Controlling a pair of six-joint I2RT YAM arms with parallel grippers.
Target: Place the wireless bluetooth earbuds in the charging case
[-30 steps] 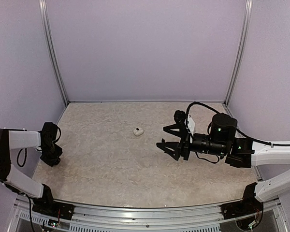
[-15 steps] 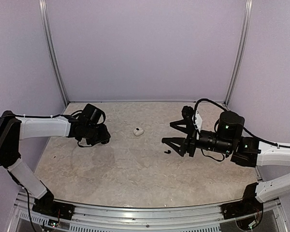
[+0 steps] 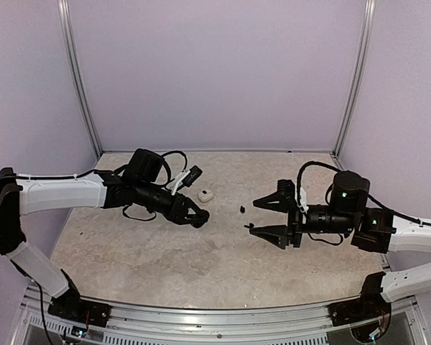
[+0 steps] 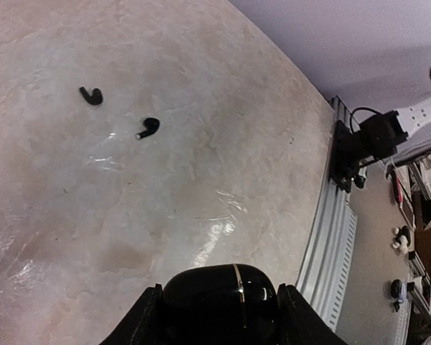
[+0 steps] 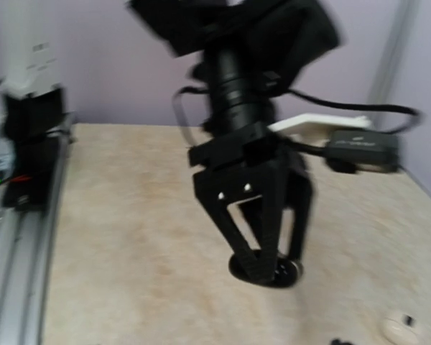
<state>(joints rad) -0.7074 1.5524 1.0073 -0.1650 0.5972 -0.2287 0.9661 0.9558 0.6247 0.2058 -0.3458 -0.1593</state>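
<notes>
**Top view.** The left gripper (image 3: 196,217) reaches over the middle of the table (image 3: 165,266), its fingers pinching a dark case (image 3: 200,220). The right gripper (image 3: 253,216) faces it from the right with its jaws spread wide and nothing between them. Two black earbuds (image 3: 242,209) lie loose on the table between the two grippers. One lies off the upper fingertip. The second earbud (image 3: 249,226) lies just beside the lower fingertip; whether it touches cannot be told. A white item (image 3: 206,195) rests near the left gripper on its far side, too small to identify.

**Left wrist view.** The glossy black case, closed and crossed by a thin gold seam, sits clamped between the two fingers at the bottom edge. Both black earbuds lie on the table well ahead of it, near each other but apart, with their stems pointing different ways.

**Right wrist view (blurred).** The left gripper points toward the camera and down, its fingers closed around the rounded dark case well above the table. The white item shows at the lower right corner. The right gripper's own fingers do not appear here.
</notes>
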